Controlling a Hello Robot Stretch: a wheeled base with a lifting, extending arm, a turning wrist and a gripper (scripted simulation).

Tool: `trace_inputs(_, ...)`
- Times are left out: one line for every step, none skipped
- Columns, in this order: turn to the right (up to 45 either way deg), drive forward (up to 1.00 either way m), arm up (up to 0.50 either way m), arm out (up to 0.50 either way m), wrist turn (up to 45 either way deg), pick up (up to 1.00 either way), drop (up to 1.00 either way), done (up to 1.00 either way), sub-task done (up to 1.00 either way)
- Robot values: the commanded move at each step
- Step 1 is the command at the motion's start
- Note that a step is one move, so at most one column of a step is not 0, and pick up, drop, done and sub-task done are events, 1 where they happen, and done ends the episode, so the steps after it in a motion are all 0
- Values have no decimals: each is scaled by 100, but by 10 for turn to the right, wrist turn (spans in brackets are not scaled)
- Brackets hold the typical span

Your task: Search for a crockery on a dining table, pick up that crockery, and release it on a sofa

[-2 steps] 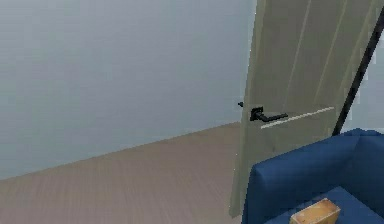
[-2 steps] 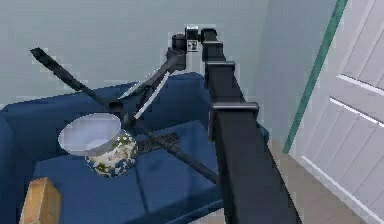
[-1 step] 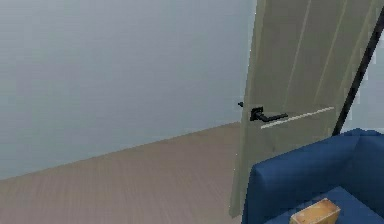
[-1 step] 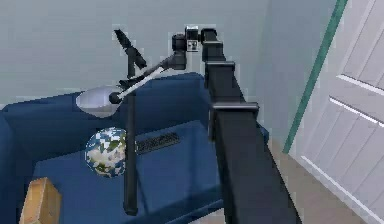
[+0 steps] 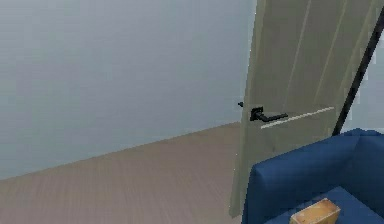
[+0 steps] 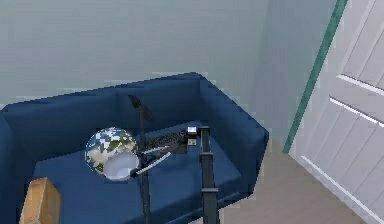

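A round bowl (image 6: 110,152) with a blue, green and white pattern hangs tilted at the far end of my gripper (image 6: 138,162), so the gripper holds it. It hangs above the seat of a dark blue sofa (image 6: 60,120) in the arm side view. The dark arm bar (image 6: 207,175) rises from the bottom edge to the two white marker squares. One corner of the blue sofa (image 5: 315,170) also lies at the forward view's lower right.
A tan block (image 6: 40,200) lies on the sofa's seat at the arm side view's lower left, and the tan block (image 5: 318,213) reappears in the forward view. A beige door (image 5: 300,80) with a black handle (image 5: 268,116) stands ahead. A white door (image 6: 350,90) in a teal frame is right of the sofa.
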Motion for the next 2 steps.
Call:
trace_inputs(0,0,-32,0,0,0,0,0,0)
trace_inputs(0,0,0,0,0,0,100,0,0)
